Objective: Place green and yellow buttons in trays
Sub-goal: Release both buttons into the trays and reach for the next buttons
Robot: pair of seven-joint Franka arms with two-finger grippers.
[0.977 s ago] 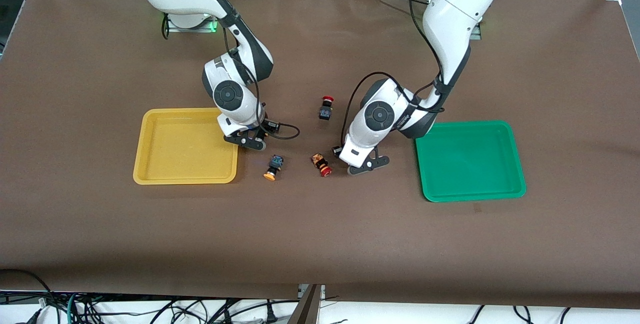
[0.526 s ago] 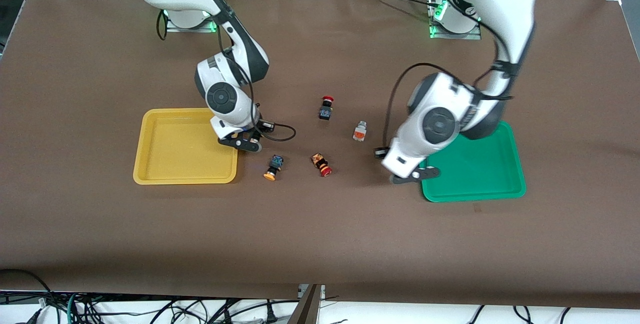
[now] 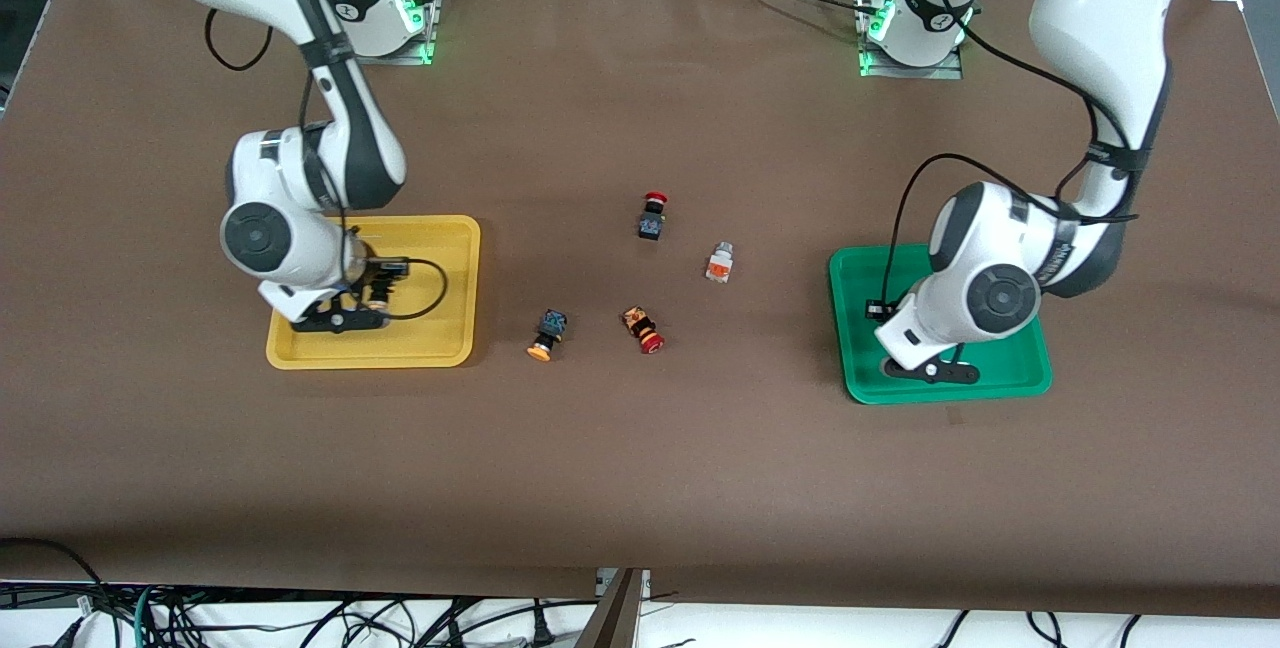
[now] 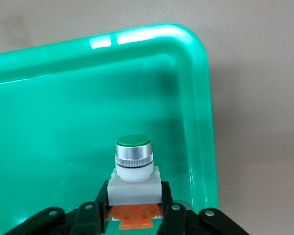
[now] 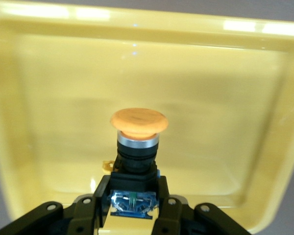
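Note:
My left gripper [image 3: 925,369] is over the green tray [image 3: 858,273], at the part nearer the front camera. In the left wrist view it [image 4: 134,201] is shut on a white-bodied button with a silvery-green cap [image 4: 133,166], held well above the tray floor [image 4: 59,107]. My right gripper [image 3: 336,320] is over the yellow tray [image 3: 445,228]. In the right wrist view it [image 5: 134,192] is shut on a black-blue button with a yellow-orange cap [image 5: 138,132] above the tray floor [image 5: 215,98]. A second yellow-capped button [image 3: 546,334] and a second white button [image 3: 719,263] lie on the table between the trays.
Two red-capped dark buttons lie on the brown table between the trays: one [image 3: 652,216] nearer the robots' bases, one [image 3: 644,329] beside the loose yellow-capped button. Both trays hold nothing else that I can see.
The left arm swung from the table's middle to over the green tray, uncovering the loose white button. The right arm moved from the yellow tray's inner edge to over that tray.

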